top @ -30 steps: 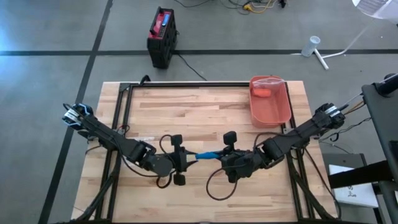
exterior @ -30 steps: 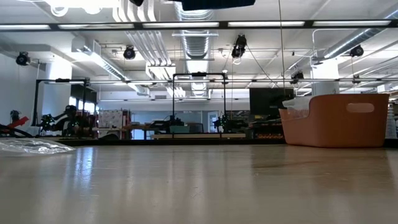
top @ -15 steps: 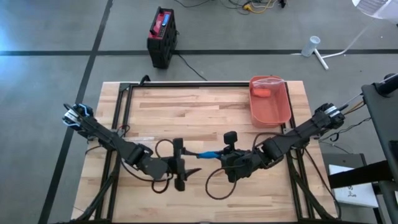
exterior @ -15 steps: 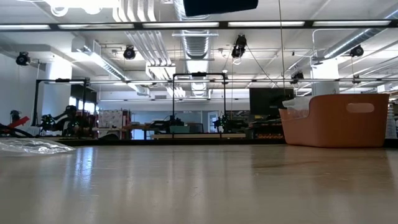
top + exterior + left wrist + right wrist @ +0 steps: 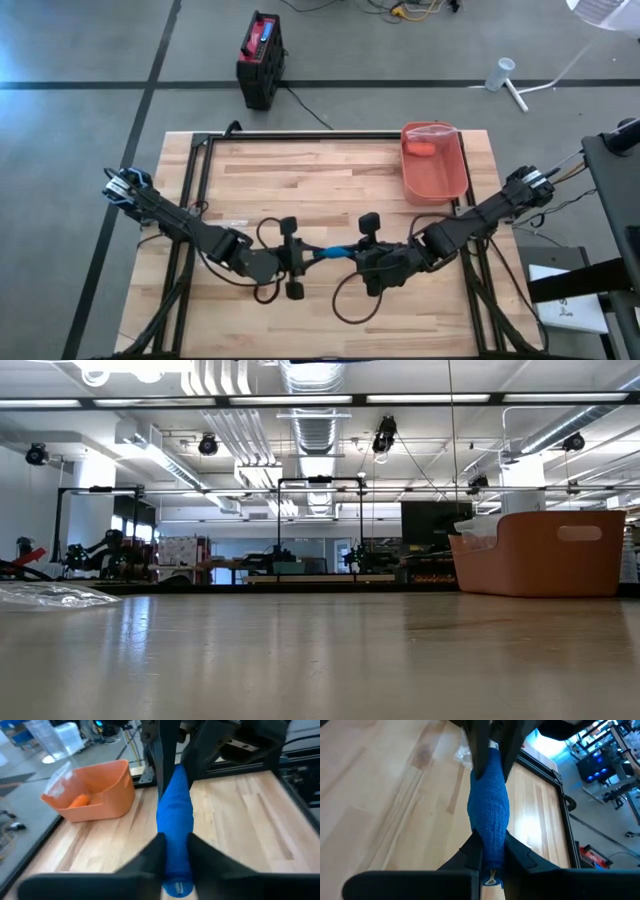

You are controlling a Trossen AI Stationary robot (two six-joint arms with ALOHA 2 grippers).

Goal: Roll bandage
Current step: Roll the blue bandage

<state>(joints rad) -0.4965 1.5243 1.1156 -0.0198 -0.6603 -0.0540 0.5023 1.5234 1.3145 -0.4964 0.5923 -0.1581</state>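
A blue bandage (image 5: pixel 330 251), bunched into a thick strand, hangs above the table's near middle between my two grippers. My left gripper (image 5: pixel 300 256) is shut on its left end and my right gripper (image 5: pixel 353 251) on its right end. In the left wrist view the bandage (image 5: pixel 175 815) runs away from my fingers toward the other gripper. The right wrist view shows the bandage (image 5: pixel 489 805) the same way. Neither gripper shows in the low view. My left gripper pinches the bandage's left end (image 5: pixel 175 862) between its two fingers (image 5: pixel 152 857). They come nearly level from the table's left and lie along the strand. That end is lifted clear of the table. My right gripper pinches the bandage's right end (image 5: pixel 490 852) between its two fingers (image 5: pixel 516 854). They slant down from the table's right, along the strand. The bandage spans across to the other gripper, clear of the wood.
An orange bin (image 5: pixel 445 175) holding an orange object (image 5: pixel 422 149) stands at the table's far right. A clear plastic bag (image 5: pixel 50 595) lies toward the left. A black rail (image 5: pixel 290 137) frames the tabletop. Bare wood lies below and beyond the grippers.
My left gripper drew back off the bandage's left end toward the table's left, then came back and took hold of that end again. My right gripper kept still, holding the bandage's other end in the air.
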